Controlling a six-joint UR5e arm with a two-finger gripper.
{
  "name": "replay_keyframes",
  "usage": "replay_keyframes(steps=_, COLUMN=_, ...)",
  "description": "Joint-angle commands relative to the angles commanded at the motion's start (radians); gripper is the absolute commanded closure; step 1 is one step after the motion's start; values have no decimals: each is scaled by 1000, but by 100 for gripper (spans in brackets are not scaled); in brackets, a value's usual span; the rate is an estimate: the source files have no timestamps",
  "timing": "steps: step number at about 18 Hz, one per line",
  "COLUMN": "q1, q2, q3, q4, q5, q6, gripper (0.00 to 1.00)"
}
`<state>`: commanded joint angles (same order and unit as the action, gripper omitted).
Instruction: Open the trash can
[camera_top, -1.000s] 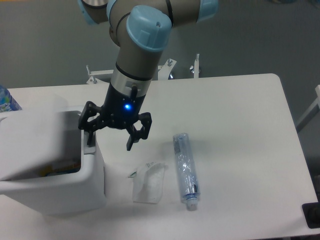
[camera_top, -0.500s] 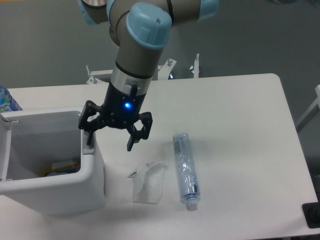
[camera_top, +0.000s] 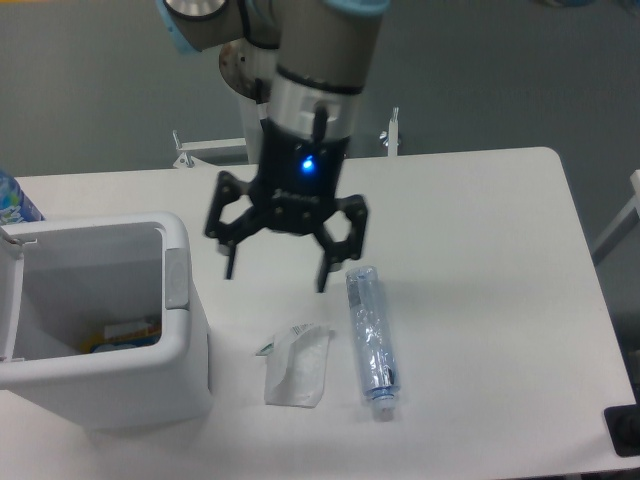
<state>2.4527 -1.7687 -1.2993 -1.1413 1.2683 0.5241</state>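
Right, your hand (camera_top: 275, 272) hangs over the tabletop (camera_top: 470, 220) w/ both fingers spread wide apart, nothing between them. It sits just right of the trash can (camera_top: 100, 330), not touching it, and above the crumpled white wrapper (camera_top: 297, 365) and the clear plastic bottle (camera_top: 372, 340).

Trash can sits at the tabletop's left-front corner, partly cut off by the left frame edge. Lid (camera_top: 12, 290) looks swung up on the far left side, seen edge-on, so the mouth is open to the camera; some yellow and blue stuff shows at the bottom inside. Grey push-button tab (camera_top: 176, 280) is on the right rim, facing your hand.

Judging from this, the opening looks done. So the step in hand is prob. just clearing away: keep the fingers off the rim and tab, since a knock there could jog the bin or drop the lid back. Go up first, then away to the right, and don't drag over the wrapper or bottle.

Orientation: the can stands upright, mouth up, hinge side left, button side right. Its long axis seems to run left-right across the tabletop, tho the left end is out of frame, so can't be sure.
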Motion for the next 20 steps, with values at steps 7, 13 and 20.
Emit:
replay_keyframes(steps=7, q1=115, q2=9, q3=-8, q4=-40, q5=33, q6=223, gripper=0)
replay_keyframes(steps=13, q1=229, q2=31, q3=-23, q4=-126, q5=117, q6=410, gripper=0)
replay_keyframes(steps=20, q1=275, q2=35, q3=-71, q4=-126, q5=276, q6=654, gripper=0)
